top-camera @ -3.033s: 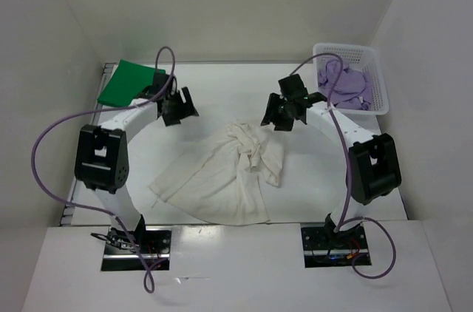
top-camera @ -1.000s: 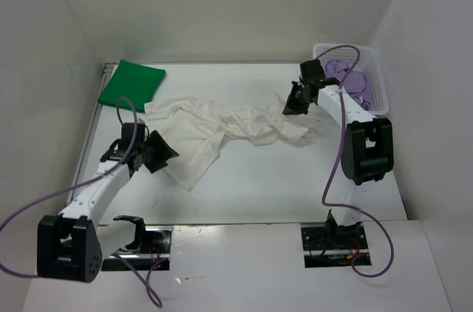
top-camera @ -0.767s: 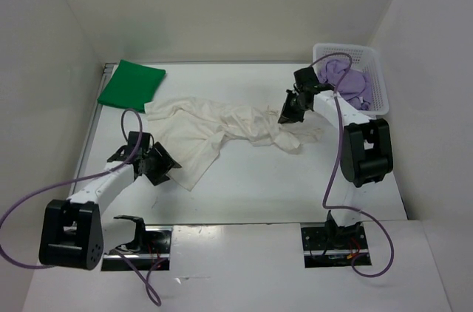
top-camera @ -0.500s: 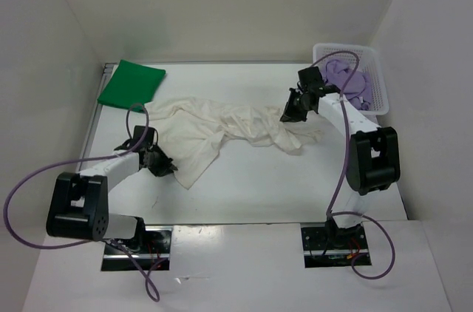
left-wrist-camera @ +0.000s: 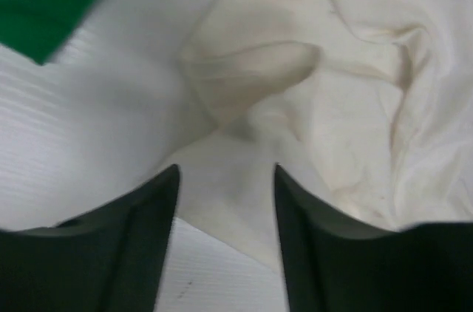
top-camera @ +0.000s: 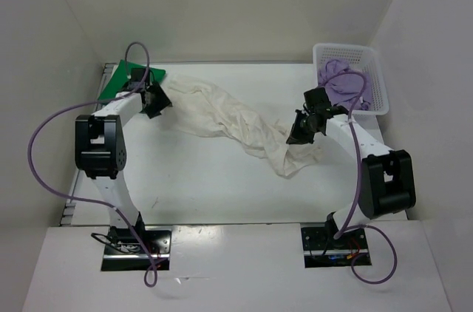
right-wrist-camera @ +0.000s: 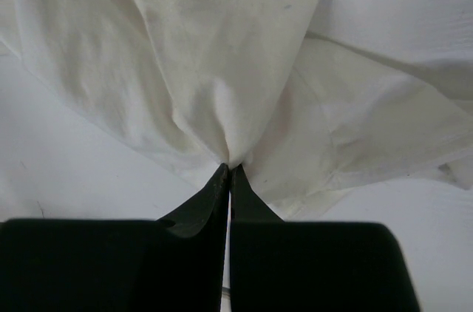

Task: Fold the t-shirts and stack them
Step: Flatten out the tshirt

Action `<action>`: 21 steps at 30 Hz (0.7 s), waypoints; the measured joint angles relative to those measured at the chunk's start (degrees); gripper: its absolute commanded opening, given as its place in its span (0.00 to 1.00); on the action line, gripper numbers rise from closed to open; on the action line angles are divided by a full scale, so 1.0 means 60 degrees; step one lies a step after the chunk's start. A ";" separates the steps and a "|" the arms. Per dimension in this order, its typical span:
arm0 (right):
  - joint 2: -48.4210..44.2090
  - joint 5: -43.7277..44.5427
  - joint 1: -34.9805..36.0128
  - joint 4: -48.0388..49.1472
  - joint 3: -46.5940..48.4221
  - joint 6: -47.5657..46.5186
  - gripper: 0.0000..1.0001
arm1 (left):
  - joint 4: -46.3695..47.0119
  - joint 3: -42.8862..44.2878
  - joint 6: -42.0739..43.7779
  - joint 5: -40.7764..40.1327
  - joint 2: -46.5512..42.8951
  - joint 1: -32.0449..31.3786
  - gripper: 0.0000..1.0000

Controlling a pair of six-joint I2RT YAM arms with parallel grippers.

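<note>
White-cream t-shirt (top-camera: 229, 116): lies unfolded in a rumpled band across the middle of the table (top-camera: 222, 194), running from the far left corner down toward the right side.
Left arm: reaches up along the left edge of the table, with its elbow raised about halfway along that side and its wrist turned inward at the far left corner.
Left gripper (top-camera: 155, 97): sits at the shirt's far-left end with its fingers standing apart; a fold of the cream cloth lies between and ahead of them (nothing looks pinched from its wrist view).
Right arm: stretches forward from its base, elbow high on the right side, forearm angled inward and down to the cloth.
Right gripper (top-camera: 301, 131): has its fingers pressed together on a gathered pinch of the cream cloth near the shirt's right end, and the fabric fans out from the tips.
Green t-shirt (top-camera: 117, 80): lies folded flat in the far left corner, just behind the left gripper and partly hidden by the arm.
Purple t-shirt (top-camera: 341, 84): is crumpled inside the white basket (top-camera: 369, 53) at the far right corner.
</note>
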 measured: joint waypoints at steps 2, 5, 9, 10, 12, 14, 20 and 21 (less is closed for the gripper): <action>-0.0197 -0.0058 -0.0047 -0.0018 -0.0120 0.0004 0.00 | 0.0124 -0.0554 0.0127 0.0004 -0.0251 0.0244 0.72; -0.0204 -0.0138 -0.0135 0.0004 -0.0142 0.0004 0.00 | 0.0270 -0.2364 0.0106 -0.0007 -0.1198 0.0597 0.64; -0.0084 -0.0251 -0.0171 0.0000 -0.0058 0.0004 0.00 | 0.0266 -0.4626 -0.0364 -0.0025 -0.2790 0.0729 0.58; -0.0004 -0.0299 -0.0171 0.0004 0.0004 0.0004 0.00 | 0.0310 -0.4911 -0.0517 0.0055 -0.3049 0.0707 0.58; 0.0124 -0.0350 -0.0178 0.0018 0.0098 0.0000 0.00 | 0.0623 -0.5206 -0.0834 0.0178 -0.3202 0.0667 0.58; 0.0208 -0.0379 -0.0178 0.0036 0.0135 0.0000 0.00 | 0.1049 -0.5235 -0.1144 0.0331 -0.3085 0.0652 0.58; 0.0233 -0.0463 -0.0186 0.0055 0.0135 0.0000 0.00 | 0.2233 -0.5034 -0.2306 0.0448 -0.2470 0.0652 0.54; 0.0233 -0.0474 -0.0186 0.0062 0.0131 0.0000 0.00 | 0.2441 -0.4929 -0.2503 0.0463 -0.2295 0.0652 0.52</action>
